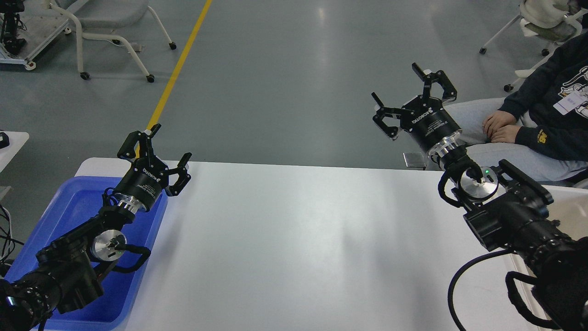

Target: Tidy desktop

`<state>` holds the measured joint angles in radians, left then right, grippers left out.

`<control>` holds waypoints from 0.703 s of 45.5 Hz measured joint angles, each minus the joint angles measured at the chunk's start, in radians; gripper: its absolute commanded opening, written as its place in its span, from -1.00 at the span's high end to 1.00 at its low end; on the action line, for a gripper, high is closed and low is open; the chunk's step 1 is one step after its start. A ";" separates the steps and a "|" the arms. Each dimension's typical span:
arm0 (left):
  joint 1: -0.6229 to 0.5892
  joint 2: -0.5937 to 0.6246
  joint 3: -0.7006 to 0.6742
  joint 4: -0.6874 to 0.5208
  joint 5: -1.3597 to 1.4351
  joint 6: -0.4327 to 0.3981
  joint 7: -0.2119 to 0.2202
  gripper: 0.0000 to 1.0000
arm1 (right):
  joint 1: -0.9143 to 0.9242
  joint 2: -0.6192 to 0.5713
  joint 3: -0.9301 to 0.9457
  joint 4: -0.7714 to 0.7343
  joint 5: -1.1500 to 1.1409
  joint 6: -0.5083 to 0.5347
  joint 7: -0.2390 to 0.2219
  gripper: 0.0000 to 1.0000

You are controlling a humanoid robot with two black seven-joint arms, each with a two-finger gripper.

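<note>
The desktop [298, 248] is a wide glossy white tabletop with rounded corners, and its surface is bare. My left gripper [169, 144] is open and empty, raised above the table's far left corner, over the far edge of the blue tray [64, 216]. My right gripper [398, 86] is open and empty, held high beyond the table's far right edge. Its arm crosses the table's right side and covers much of the beige-white bin [567, 216].
A seated person [519, 133] is just past the table's far right corner. Wheeled chairs [110, 32] stand on the grey floor behind, with a yellow floor line [179, 64]. A small metal plate [415, 160] lies on the floor by the far edge.
</note>
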<state>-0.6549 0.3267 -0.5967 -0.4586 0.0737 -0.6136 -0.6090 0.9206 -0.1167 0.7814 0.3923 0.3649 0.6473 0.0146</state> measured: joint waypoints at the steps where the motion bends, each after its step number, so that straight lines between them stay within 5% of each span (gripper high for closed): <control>1: 0.000 0.000 0.000 0.000 0.000 0.000 0.000 -1.00 | -0.001 0.009 -0.001 -0.006 -0.008 -0.001 0.004 -1.00; 32: 0.000 0.000 0.000 0.000 0.000 0.000 -0.001 -1.00 | -0.080 0.113 -0.064 -0.221 -0.194 -0.029 0.080 -1.00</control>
<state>-0.6550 0.3267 -0.5967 -0.4584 0.0736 -0.6136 -0.6101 0.8403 -0.0041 0.7170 0.1716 0.1714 0.6182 0.0943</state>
